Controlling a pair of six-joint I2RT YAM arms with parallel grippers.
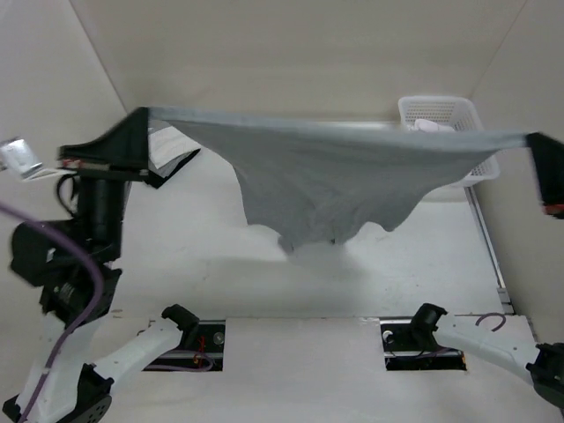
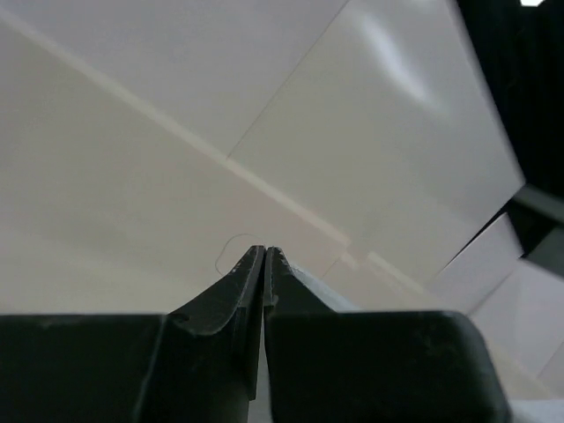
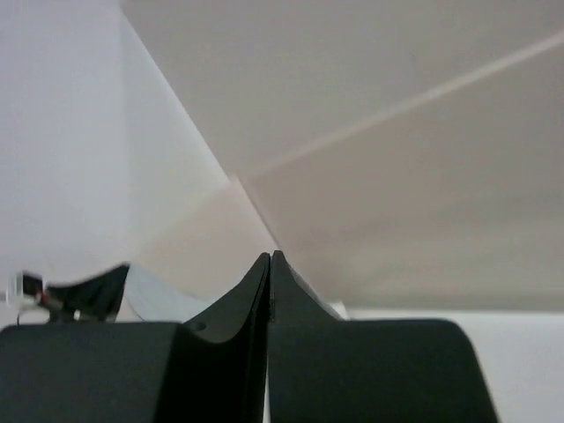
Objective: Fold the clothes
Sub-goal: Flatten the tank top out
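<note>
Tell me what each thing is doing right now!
grey garment: unfolded, held up off the table, stretched between both arms, middle sagging.
left end effector: shut, pinching the garment's left corner.
right end effector: shut, pinching the garment's right corner.
white basket: upright at the back right, with white cloth inside.

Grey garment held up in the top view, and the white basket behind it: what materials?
Plain mid-grey garment: looks like thin, soft knit fabric, matte; it sags in loose folds with a wavy lower edge. White latticed basket: probably rigid moulded plastic, judging by the regular grid holes in its walls; finish unclear.
</note>
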